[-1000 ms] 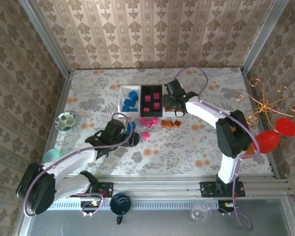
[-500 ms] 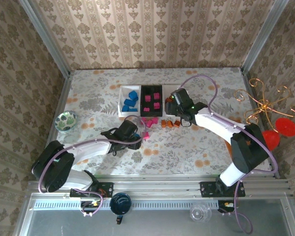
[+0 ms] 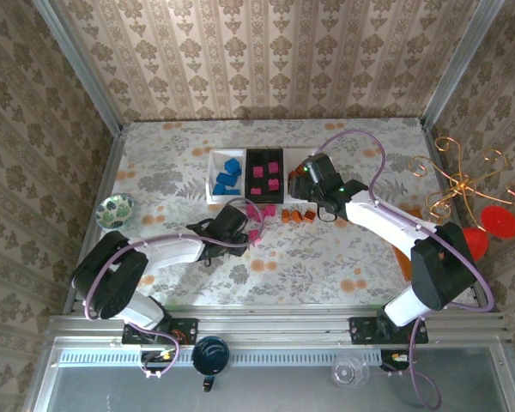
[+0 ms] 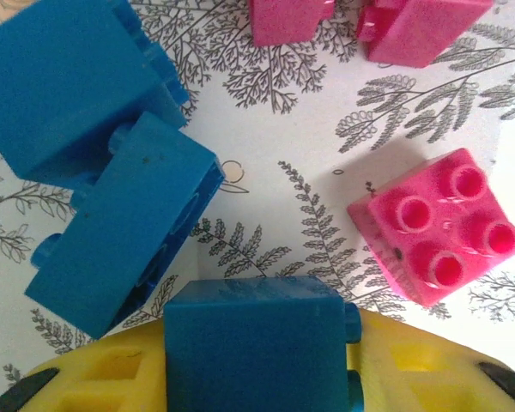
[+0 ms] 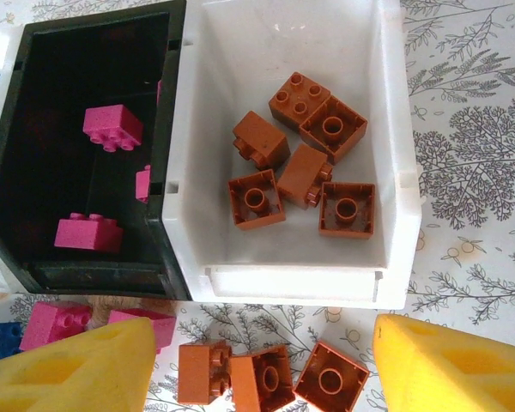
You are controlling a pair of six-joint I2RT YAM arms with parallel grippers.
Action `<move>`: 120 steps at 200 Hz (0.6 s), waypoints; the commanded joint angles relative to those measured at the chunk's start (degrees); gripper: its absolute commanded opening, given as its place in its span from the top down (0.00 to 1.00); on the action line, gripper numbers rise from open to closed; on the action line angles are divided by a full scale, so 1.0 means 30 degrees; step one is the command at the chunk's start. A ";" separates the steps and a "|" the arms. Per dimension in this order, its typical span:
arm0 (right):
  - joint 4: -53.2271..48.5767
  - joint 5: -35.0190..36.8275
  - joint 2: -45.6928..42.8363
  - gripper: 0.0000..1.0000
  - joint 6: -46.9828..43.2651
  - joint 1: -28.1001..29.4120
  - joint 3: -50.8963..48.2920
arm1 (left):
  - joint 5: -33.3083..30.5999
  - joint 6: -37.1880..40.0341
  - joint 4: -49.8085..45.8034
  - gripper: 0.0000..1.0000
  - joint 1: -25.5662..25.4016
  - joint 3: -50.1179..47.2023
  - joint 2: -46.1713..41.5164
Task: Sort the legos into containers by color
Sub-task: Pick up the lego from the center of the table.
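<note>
Now closed after standing wide, the left gripper (image 3: 240,229) pinches a blue brick (image 4: 253,343) bound for the far white tray (image 3: 210,176); the right gripper (image 5: 262,369) hovers spread.

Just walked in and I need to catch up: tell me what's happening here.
Two arms are sorting bricks by colour into trays. The left jaws hug a blue brick beside loose pink bricks. The right jaws hang open over three brown bricks before the white tray of brown ones. Pink sit in the black tray; blue in another white tray.
</note>
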 commanded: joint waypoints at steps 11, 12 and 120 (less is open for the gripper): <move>0.0293 0.0200 -0.0733 0.31 0.0363 -0.0068 -0.0540 | -0.0038 -0.0580 -0.0816 0.73 -0.0439 -0.0359 -0.3408; 0.0317 0.0190 -0.0733 0.31 0.0378 -0.0069 -0.0546 | -0.0010 -0.0616 -0.0863 0.73 -0.0444 -0.0360 -0.3528; 0.0927 -0.1087 -0.2421 0.30 0.0863 0.1463 -0.3371 | 0.2580 0.0526 -0.0119 0.75 0.6318 0.8569 0.1760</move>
